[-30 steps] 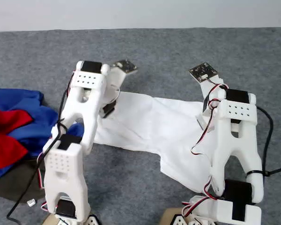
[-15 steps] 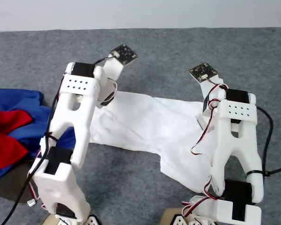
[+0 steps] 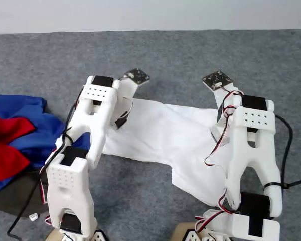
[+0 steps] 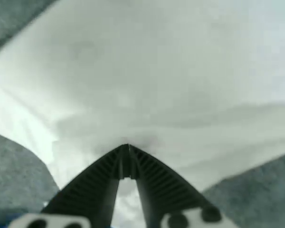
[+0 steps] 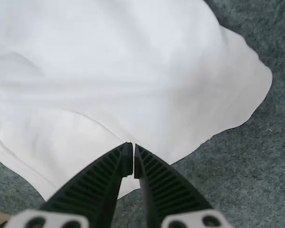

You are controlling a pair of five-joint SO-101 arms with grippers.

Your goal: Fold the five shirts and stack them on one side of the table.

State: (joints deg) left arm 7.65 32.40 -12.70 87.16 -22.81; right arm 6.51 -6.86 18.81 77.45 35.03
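Note:
A white shirt [image 3: 165,133] lies spread on the grey carpet between the two arms. My left gripper [image 4: 127,148] is shut at the shirt's left edge, and the cloth [image 4: 147,95] puckers around its tips. In the high view it sits under the left arm's wrist [image 3: 121,114]. My right gripper [image 5: 133,145] is shut with its tips a little above the white shirt [image 5: 109,71] near a rounded sleeve edge. A heap of blue shirt [image 3: 25,125] and red shirt [image 3: 5,145] lies at the table's left, over dark cloth [image 3: 12,196].
Grey carpet [image 3: 190,55] covers the table, with open room beyond the white shirt and at the far right. The shirt heap lies close beside the left arm's base [image 3: 67,201]. Loose wires run along both arms.
The left arm rose and swung left half a second ago, then came back down onto the shirt's left edge. The right arm has kept still.

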